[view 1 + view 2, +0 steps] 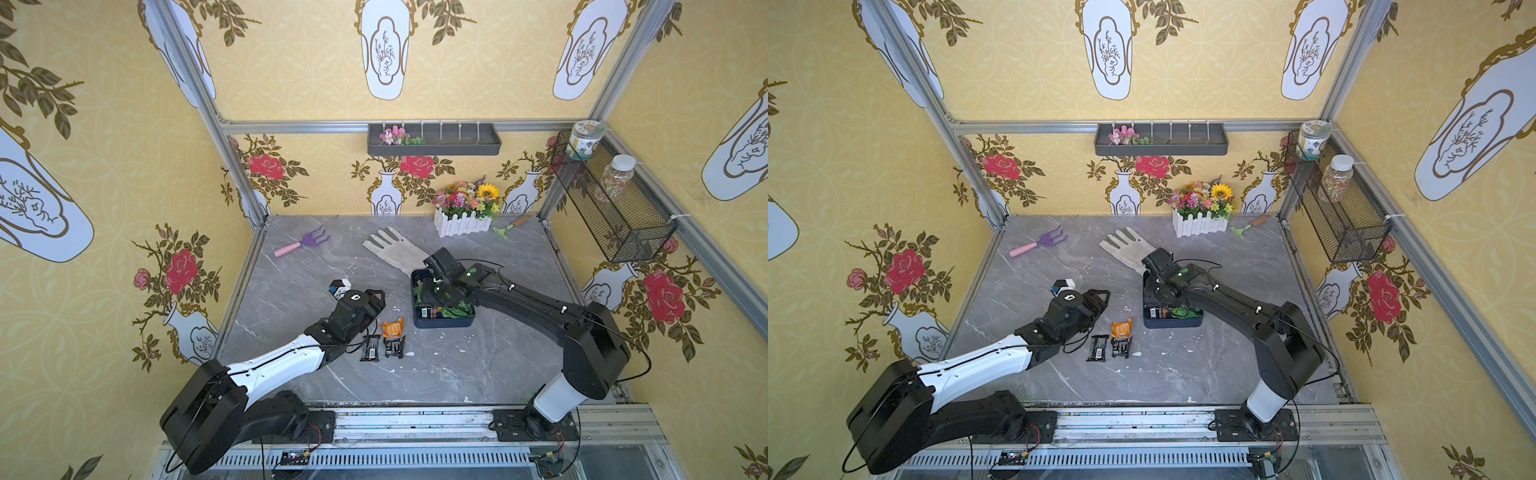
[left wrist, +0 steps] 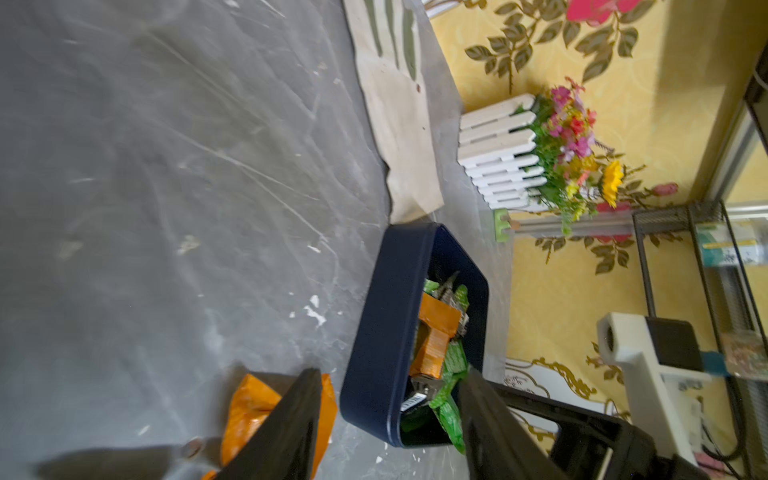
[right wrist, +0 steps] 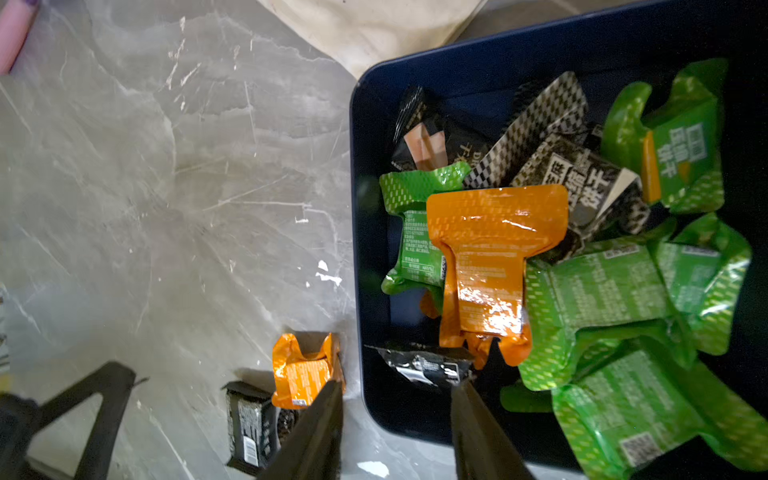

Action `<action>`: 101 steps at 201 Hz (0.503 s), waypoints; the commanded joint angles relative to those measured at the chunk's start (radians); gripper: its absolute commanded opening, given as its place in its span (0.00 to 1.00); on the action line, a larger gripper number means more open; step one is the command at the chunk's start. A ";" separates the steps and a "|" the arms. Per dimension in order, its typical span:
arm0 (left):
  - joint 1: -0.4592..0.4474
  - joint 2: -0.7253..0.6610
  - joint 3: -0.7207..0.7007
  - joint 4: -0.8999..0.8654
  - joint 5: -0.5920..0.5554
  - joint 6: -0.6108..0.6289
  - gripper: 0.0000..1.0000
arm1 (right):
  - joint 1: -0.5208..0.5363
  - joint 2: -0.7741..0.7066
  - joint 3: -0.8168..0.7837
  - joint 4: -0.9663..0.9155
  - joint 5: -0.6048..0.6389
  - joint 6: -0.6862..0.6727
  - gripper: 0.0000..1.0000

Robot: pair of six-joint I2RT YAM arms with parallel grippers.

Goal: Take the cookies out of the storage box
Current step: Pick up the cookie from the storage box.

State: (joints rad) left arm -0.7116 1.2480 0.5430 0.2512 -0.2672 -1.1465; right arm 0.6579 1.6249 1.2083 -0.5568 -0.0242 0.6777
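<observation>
**Navy box, both claws apart**

Navy-blue shallow storage box (image 1: 444,323), near the middle of the grey marble desk (image 1: 478,365), holds green, orange and black foil cookie packets (image 3: 498,249). Right claw (image 3: 397,386), fingers apart, hangs over its wall. Left claw (image 2: 390,374), also apart, hovers near three packets (image 1: 392,328) lying outside.

Left arm (image 1: 274,365), right arm (image 1: 536,303), jaws apart.

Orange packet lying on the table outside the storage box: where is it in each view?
Top view: orange packet just off the storage box's near corner.
Top view: orange packet in the same spot, just beyond two black packets.
Left wrist: orange packet beside the box's outer wall.
Right wrist: orange packet beside the box's wall, next to the black packets.
Shared landmark: the storage box.
</observation>
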 commanded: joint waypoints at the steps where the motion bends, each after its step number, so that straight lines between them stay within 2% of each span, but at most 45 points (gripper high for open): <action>1: 0.001 0.074 0.021 0.117 0.151 0.067 0.58 | -0.064 -0.009 -0.039 0.084 -0.146 -0.192 0.49; 18: 0.001 0.130 0.031 0.167 0.215 0.059 0.58 | -0.102 0.001 -0.058 0.089 -0.217 -0.232 0.50; 44: 0.001 0.199 0.055 0.194 0.277 0.053 0.62 | -0.107 0.004 -0.091 0.086 -0.192 -0.262 0.57; 101: 0.001 0.280 0.058 0.262 0.326 0.015 0.60 | -0.102 0.063 -0.101 0.097 -0.190 -0.278 0.62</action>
State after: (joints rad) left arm -0.7116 1.5040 0.5980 0.4572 0.0166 -1.1118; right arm 0.5507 1.6638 1.1015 -0.4862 -0.2123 0.4198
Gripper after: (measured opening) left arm 0.604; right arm 0.614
